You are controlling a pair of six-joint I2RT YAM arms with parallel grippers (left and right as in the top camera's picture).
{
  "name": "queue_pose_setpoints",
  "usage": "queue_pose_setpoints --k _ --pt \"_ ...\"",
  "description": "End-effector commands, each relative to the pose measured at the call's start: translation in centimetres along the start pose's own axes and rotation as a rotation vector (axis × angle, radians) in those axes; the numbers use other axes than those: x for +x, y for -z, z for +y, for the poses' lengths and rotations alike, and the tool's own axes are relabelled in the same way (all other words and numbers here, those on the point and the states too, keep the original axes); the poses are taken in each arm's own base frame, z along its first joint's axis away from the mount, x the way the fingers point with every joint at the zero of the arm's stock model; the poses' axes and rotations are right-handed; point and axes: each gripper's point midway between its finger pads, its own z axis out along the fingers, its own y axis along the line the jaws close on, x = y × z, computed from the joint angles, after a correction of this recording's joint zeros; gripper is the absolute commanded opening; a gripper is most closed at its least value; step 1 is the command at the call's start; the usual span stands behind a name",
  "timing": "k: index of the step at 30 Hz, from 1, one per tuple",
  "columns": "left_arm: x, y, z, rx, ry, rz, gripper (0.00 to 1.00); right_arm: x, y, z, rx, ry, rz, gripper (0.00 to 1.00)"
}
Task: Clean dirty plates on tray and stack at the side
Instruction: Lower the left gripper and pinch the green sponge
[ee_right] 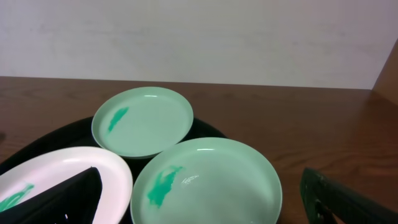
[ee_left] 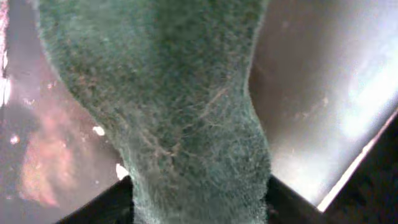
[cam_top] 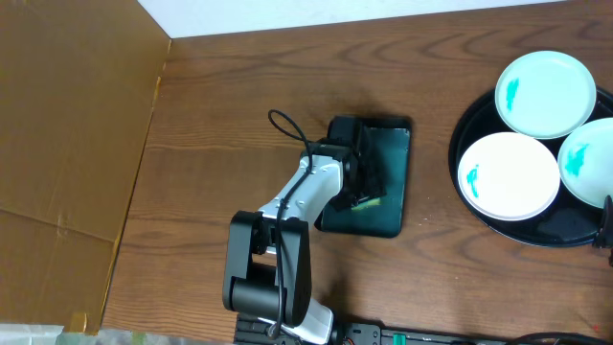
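Observation:
Three plates lie in the round black tray (cam_top: 536, 236) at the right: an aqua one (cam_top: 544, 93) at the back, a white one (cam_top: 509, 174) at the front left and an aqua one (cam_top: 589, 158) at the right edge. Each has a teal smear. The right wrist view shows the tray (ee_right: 37, 148), far aqua plate (ee_right: 143, 121), near aqua plate (ee_right: 205, 183) and white plate (ee_right: 56, 177). My right gripper (ee_right: 205, 208) is open over the near aqua plate, empty. My left gripper (cam_top: 364, 180) (ee_left: 202, 202) is shut on a green scouring sponge (ee_left: 174, 93) (cam_top: 368, 201).
The left gripper and sponge are down on a small dark rectangular tray (cam_top: 391, 163) at the table's middle; its glossy floor (ee_left: 323, 93) shows at the sides of the left wrist view. A brown cardboard sheet (cam_top: 67, 125) covers the table's left side. A white wall runs along the back.

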Motion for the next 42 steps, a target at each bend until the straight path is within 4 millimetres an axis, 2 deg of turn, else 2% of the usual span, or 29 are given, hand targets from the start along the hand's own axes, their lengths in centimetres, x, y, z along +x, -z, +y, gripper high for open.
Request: queue_pose_setpoints --k 1,2,3,8,9,10,11,12,13,26,28,34,39,42 --pt "0.6 -0.6 0.5 -0.021 0.001 0.023 0.35 0.0 0.0 0.2 -0.007 -0.005 0.000 0.99" --pt "0.6 -0.6 0.5 -0.021 0.000 0.023 0.19 0.0 0.0 0.2 -0.007 -0.005 0.000 0.99" --pt "0.6 -0.6 0.5 -0.021 0.000 0.023 0.08 0.0 0.0 0.2 -0.007 -0.005 0.000 0.99" --pt "0.3 -0.6 1.1 -0.058 -0.001 0.002 0.08 0.0 0.0 0.2 -0.008 -0.005 0.000 0.99" --pt "0.1 -0.6 1.3 -0.068 -0.001 -0.005 0.23 0.0 0.0 0.2 -0.007 -0.005 0.000 0.99" --pt "0.0 -0.6 1.4 -0.074 -0.002 -0.010 0.59 0.0 0.0 0.2 -0.007 -0.005 0.000 0.99" --pt "-0.1 -0.6 1.4 -0.078 -0.005 -0.015 0.74 0.0 0.0 0.2 -0.007 -0.005 0.000 0.99" --pt "-0.2 -0.5 1.5 -0.084 -0.006 -0.023 0.85 0.0 0.0 0.2 -0.007 -0.005 0.000 0.99" --pt "-0.4 -0.5 1.6 -0.090 -0.006 -0.030 0.90 0.0 0.0 0.2 -0.007 -0.005 0.000 0.99" --pt "-2.8 -0.4 0.5 -0.050 -0.079 -0.130 0.90 0.0 0.0 0.2 -0.007 -0.005 0.000 0.99" --pt "-2.9 -0.4 0.4 -0.048 -0.079 -0.134 0.75 0.0 0.0 0.2 -0.008 -0.005 0.000 0.99" --pt "-2.9 -0.4 0.4 -0.048 -0.079 -0.134 0.37 0.0 0.0 0.2 -0.007 -0.005 0.000 0.99" --pt "-3.1 0.0 0.3 -0.044 -0.079 -0.141 0.09 0.0 0.0 0.2 -0.008 -0.005 0.000 0.99" --pt "-3.3 1.2 0.0 -0.037 -0.080 -0.154 0.07 0.0 0.0 0.2 -0.007 -0.005 0.000 0.99"
